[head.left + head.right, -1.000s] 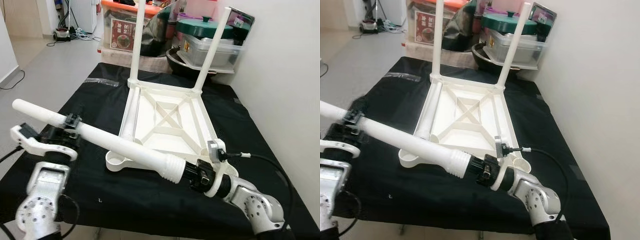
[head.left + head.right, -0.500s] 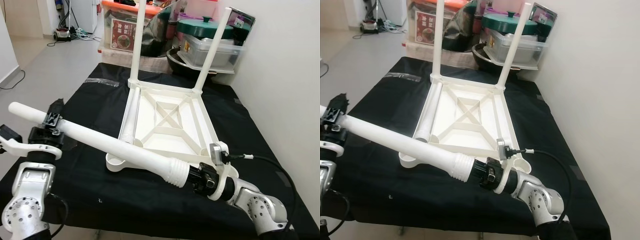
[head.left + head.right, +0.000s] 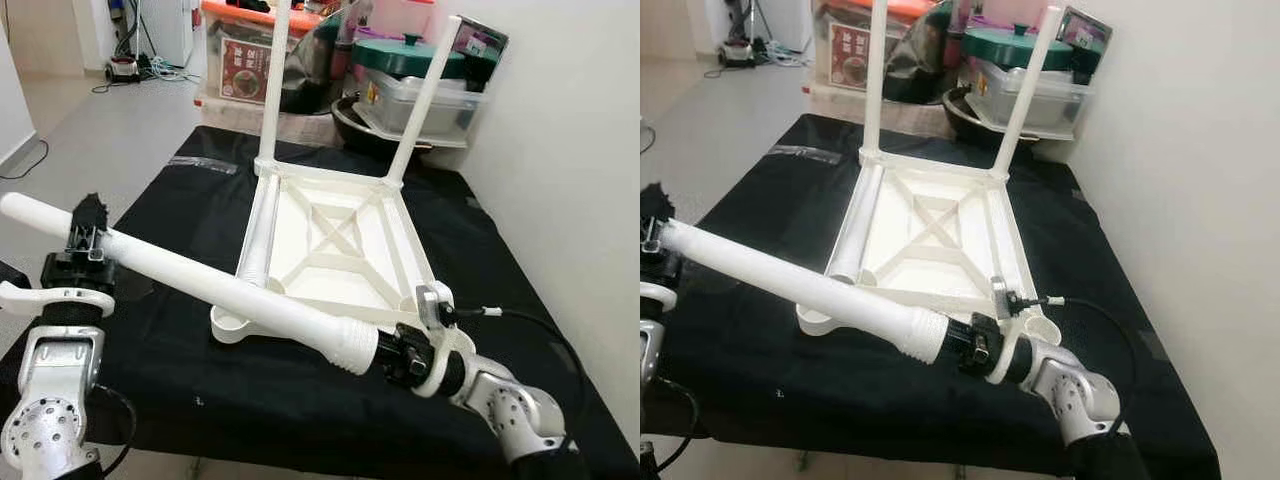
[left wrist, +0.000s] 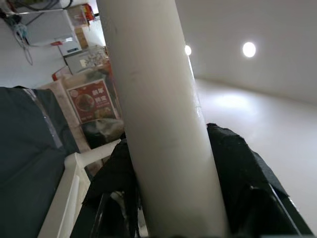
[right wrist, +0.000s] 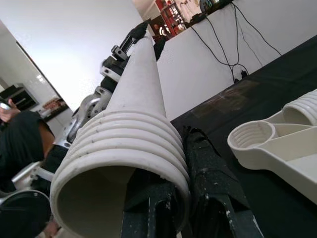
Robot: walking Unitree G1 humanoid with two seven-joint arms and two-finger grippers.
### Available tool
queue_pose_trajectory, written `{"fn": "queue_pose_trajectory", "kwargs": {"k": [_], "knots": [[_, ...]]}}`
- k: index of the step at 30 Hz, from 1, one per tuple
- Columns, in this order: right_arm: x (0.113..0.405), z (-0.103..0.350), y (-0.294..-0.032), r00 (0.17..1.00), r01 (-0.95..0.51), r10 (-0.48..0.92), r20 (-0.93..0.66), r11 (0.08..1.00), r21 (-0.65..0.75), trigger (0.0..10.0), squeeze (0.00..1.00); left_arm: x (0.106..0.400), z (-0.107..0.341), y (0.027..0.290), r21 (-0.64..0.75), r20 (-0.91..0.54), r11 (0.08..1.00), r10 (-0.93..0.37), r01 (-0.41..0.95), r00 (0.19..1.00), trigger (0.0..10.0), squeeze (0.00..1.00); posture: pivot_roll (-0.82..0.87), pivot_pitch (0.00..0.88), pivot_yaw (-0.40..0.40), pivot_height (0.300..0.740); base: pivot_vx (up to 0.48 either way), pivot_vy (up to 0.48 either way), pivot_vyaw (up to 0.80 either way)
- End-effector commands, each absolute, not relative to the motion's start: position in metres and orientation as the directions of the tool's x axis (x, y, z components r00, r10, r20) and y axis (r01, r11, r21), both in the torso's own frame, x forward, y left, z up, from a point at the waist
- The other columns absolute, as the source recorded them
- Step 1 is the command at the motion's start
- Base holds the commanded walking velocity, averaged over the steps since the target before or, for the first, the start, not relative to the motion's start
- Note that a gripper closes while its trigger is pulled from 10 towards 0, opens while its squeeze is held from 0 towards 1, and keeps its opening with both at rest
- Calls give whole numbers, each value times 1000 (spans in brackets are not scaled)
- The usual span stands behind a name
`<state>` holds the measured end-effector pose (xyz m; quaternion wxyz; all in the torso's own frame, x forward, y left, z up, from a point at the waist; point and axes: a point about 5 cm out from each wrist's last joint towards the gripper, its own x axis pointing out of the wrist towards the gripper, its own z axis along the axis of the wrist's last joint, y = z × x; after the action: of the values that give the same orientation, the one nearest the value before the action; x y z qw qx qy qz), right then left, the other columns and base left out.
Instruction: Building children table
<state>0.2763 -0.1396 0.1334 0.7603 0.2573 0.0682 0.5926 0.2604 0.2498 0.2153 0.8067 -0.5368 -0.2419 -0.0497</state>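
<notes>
White table leg, white upturned table frame. Black cloth covers the worktop. Green lid on a pot behind.

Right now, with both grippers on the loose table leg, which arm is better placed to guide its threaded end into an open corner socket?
Probably the right. The right gripper clamps the leg at its ribbed end, beside the tabletop's near sockets. The left gripper holds the far plain end.

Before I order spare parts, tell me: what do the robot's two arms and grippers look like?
Both arms are silver metal with rounded, perforated joint housings. The left gripper and right gripper each have two long black fingers with a rough, gritty surface on a white bracket. A small grey module sits on the right wrist, trailing a thin black cable with a white connector.
</notes>
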Motion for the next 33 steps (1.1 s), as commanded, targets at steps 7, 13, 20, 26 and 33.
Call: {"fn": "queue_pose_trajectory", "kwargs": {"k": [7,13,20,26,33], "knots": [[296,114,-141,511,-752,859,-34,466,466,10000,0,263,231,211,-810,518,338,28,480,855,0,0,106,0,-174,740,0,0,0],[300,103,-144,541,-713,831,-130,534,453,10000,67,261,236,202,-805,535,306,3,508,845,0,0,108,0,-176,740,0,0,0],[305,90,-158,618,-664,762,-193,638,391,10000,1000,261,238,206,-810,527,325,35,489,849,0,0,107,0,-178,740,0,0,0],[295,84,-178,633,-641,752,-187,643,418,10000,1000,260,242,217,-809,526,348,71,473,847,0,0,100,0,-179,740,0,0,0],[284,87,-203,651,-612,745,-143,627,482,10000,1000,258,245,230,-804,530,376,106,460,841,0,0,96,0,-178,740,0,0,0]]}}
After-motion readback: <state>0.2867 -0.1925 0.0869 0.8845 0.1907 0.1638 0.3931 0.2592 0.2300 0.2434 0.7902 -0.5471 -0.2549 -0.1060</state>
